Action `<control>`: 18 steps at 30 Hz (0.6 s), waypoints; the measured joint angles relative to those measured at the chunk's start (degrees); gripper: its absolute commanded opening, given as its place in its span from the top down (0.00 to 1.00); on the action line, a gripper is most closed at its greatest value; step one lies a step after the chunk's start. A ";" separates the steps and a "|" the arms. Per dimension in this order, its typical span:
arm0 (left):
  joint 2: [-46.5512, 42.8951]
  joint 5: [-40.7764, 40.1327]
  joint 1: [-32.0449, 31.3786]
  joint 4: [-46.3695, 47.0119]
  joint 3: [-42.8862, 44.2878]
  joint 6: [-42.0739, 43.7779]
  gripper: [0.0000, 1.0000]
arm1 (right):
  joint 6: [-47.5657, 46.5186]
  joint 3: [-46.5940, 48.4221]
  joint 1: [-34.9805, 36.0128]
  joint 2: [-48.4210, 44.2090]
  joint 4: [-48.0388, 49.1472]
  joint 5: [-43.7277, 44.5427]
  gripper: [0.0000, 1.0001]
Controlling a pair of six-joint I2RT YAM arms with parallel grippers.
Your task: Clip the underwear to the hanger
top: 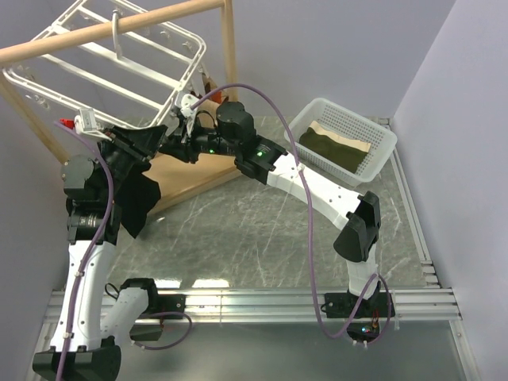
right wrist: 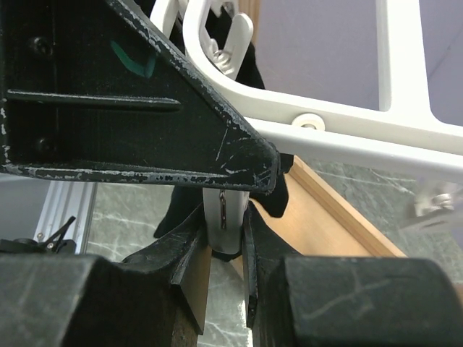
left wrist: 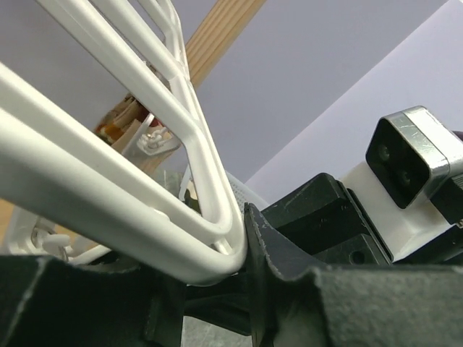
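The white hanger (top: 119, 59) hangs tilted from the wooden pole at the back left. My left gripper (top: 147, 143) is just below the hanger's near corner, part open; the black underwear (top: 136, 198) hangs down near it. In the left wrist view the hanger's corner bar (left wrist: 181, 246) lies across my left gripper (left wrist: 210, 282). My right gripper (top: 184, 127) is at the same corner. In the right wrist view it (right wrist: 226, 238) is shut on a white clip (right wrist: 224, 217) that hangs from the hanger frame (right wrist: 347, 130). Black underwear fabric (right wrist: 269, 195) shows right behind the clip.
The wooden pole stand (top: 226, 48) and its base board (top: 186, 175) lie under and behind both grippers. A white mesh basket (top: 373, 131) with an olive-and-tan cloth (top: 333, 147) sits at the back right. A small brown garment (top: 210, 83) hangs by the post.
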 measured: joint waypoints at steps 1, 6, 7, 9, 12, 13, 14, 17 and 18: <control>0.00 -0.04 -0.07 -0.13 0.00 0.17 0.60 | 0.02 0.00 0.00 0.00 0.00 0.00 1.00; 0.02 0.20 -0.15 -0.85 0.33 2.49 0.51 | 0.17 0.02 0.02 0.00 0.02 -0.28 1.00; 0.02 0.22 -0.15 -1.09 0.35 3.06 0.51 | 0.20 0.02 0.04 0.00 0.02 -0.46 1.00; 0.02 0.44 -0.17 -1.55 0.46 3.96 0.55 | 0.22 0.02 0.09 0.00 0.00 -0.52 1.00; -0.02 0.66 -0.22 -2.12 0.90 4.26 0.72 | 0.20 0.02 0.09 0.00 0.04 -0.48 1.00; -0.02 0.55 -0.22 -2.29 1.03 4.28 0.84 | 0.17 0.02 0.09 0.00 0.02 -0.46 1.00; -0.02 0.61 -0.22 -2.38 1.16 4.37 0.90 | 0.17 0.02 0.09 0.00 0.11 -0.48 1.00; 0.00 0.59 -0.22 -2.73 1.36 4.61 1.00 | 0.17 0.02 0.09 0.00 0.26 -0.48 0.86; 0.00 0.59 -0.22 -2.80 1.40 4.63 1.00 | 0.15 0.02 0.11 0.00 0.26 -0.48 0.79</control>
